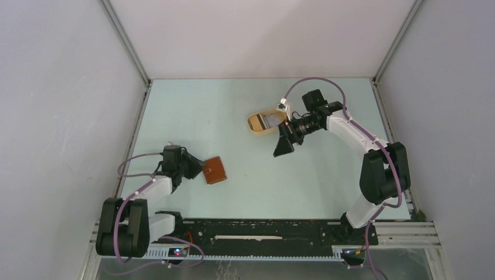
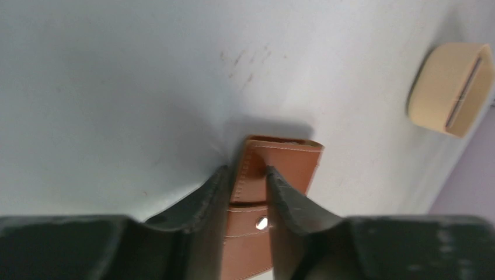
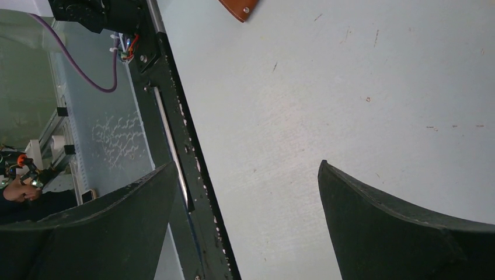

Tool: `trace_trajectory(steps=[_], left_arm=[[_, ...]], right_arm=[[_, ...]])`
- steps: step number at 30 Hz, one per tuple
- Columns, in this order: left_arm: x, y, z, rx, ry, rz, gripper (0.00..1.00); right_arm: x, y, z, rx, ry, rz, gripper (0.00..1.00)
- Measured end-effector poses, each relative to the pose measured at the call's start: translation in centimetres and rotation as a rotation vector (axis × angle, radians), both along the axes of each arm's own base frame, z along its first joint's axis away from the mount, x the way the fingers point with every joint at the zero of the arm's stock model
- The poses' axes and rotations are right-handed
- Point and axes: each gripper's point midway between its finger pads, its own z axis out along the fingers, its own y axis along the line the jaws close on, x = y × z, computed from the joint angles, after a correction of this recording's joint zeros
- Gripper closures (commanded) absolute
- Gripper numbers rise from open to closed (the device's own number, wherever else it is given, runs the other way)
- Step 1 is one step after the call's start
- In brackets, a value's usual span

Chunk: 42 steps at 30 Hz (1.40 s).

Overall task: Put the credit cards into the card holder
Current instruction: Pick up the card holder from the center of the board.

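Top external view: one wallet [image 1: 214, 170], one tray [image 1: 252, 126] holding cards [image 1: 269, 121], number unclear. The left gripper [image 2: 248, 174] is closing on the wallet; the right gripper [image 3: 245, 192] gapes apart.

Above the black base rail [image 1: 262, 236] we see the left arm [image 1: 153, 188] and right arm [image 1: 356, 131]: white links, black joints, looping purple cables [image 1: 315, 81]. The right gripper [image 3: 248, 165] has matte black curved fingers [image 3: 385, 221].

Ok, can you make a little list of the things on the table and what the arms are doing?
wallet: brown, one edge between the left tool's fingers
left tool: closing on the wallet
right tool: wide open, holding nothing, near the tray
cards: grey, lying in the tan tray
job: cards not in the wallet yet
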Motion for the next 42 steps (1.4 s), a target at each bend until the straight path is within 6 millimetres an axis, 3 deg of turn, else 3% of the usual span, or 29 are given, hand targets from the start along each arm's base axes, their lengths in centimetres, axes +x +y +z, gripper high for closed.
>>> trace_trajectory(steps=[4,5,14,20,29,34,42], left_arm=[[0.4,-0.3,-0.6,0.001,-0.005,-0.041,0.99],[0.6,-0.5,-0.5,-0.004,-0.015,-0.054,1.0],[1.9,-3.5,1.5,-0.074,-0.18,-0.201,1.0],[3.0,-9.6,3.1,-0.151,-0.26,-0.384,1.0],[7.2,-18.9,7.3,-0.297,-0.392,-0.569,1.0],[7.2,-21.1,8.3,-0.352,-0.422,-0.621,1.0],[6.5,-22.7,10.5,-0.469,-0.496,-0.696,1.0]], right_arm=[[0.0,0.0,0.0,0.0,0.0,0.0,0.01],[0.0,0.0,0.0,0.0,0.0,0.0,0.01],[-0.7,0.6,0.1,0.04,0.041,0.014,0.01],[-1.9,1.4,-1.8,0.07,0.165,-0.014,0.0],[-1.0,1.4,-6.2,0.056,0.337,-0.14,0.0],[0.3,0.8,-7.0,0.074,0.359,-0.199,0.03],[4.0,-2.7,-7.5,0.142,0.343,-0.304,0.07]])
